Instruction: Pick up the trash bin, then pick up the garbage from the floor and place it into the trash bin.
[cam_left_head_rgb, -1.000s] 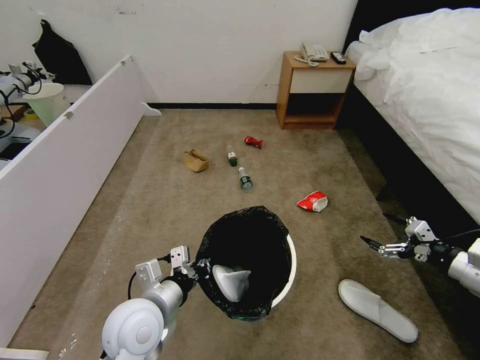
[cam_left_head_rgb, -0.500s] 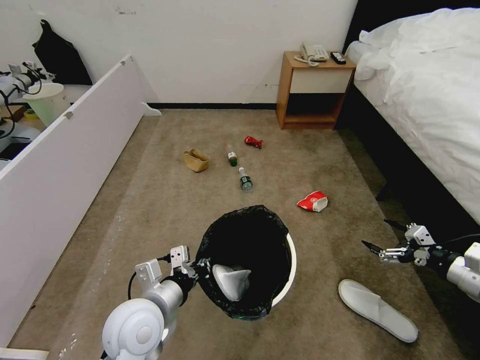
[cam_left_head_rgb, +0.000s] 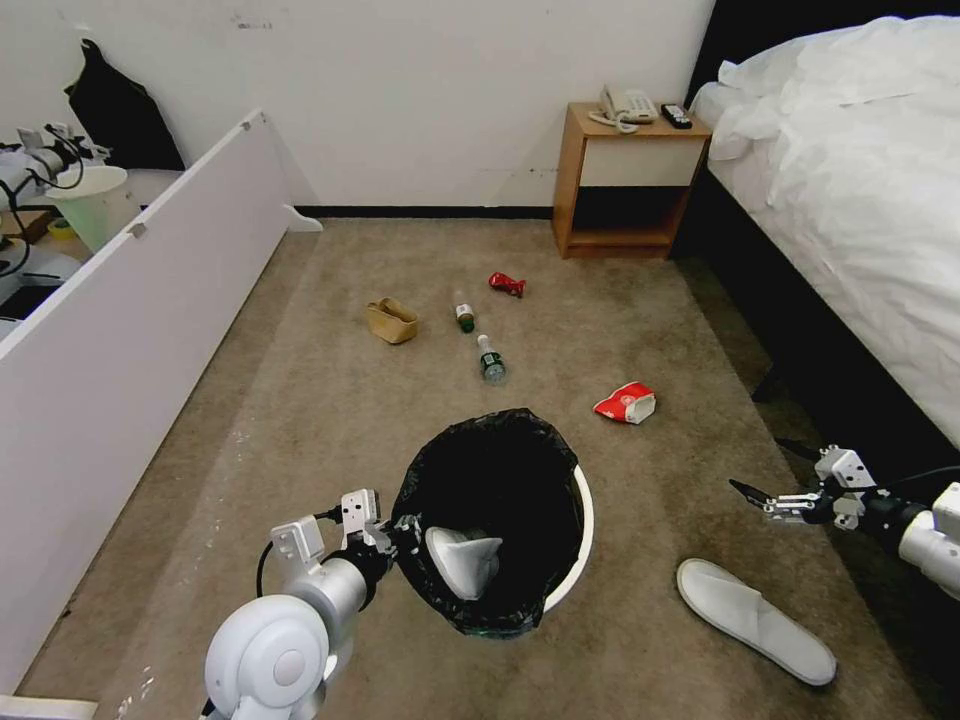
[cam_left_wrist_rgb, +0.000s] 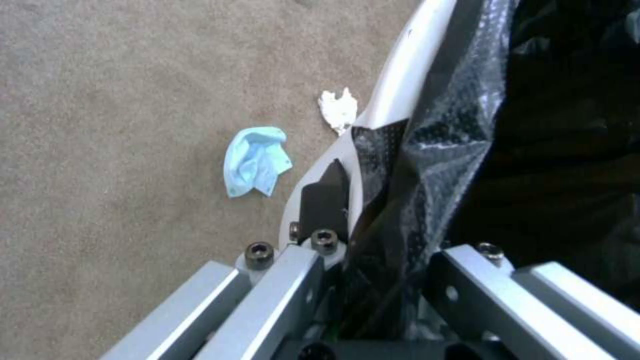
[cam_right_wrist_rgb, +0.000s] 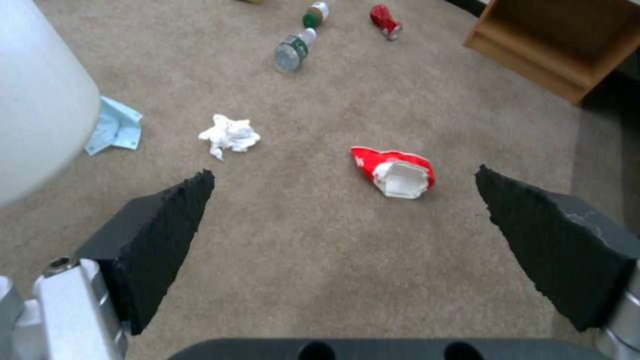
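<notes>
left gripper (cam_left_head_rgb: 400, 532) pinches the rim of the trash bin (cam_left_head_rgb: 583, 520) (one slipper (cam_left_head_rgb: 462, 562) already inside); bottles (cam_left_head_rgb: 490, 360), snack packet (cam_left_head_rgb: 626, 403) and second slipper (cam_left_head_rgb: 755, 618) lie on the floor beside the spread right gripper (cam_left_head_rgb: 765, 478).

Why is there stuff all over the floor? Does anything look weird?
Yes. Litter lies scattered on the carpet: a snack packet, two bottles, a slipper. Another slipper sits in the trash bin, whose rim is held by the left gripper.
</notes>
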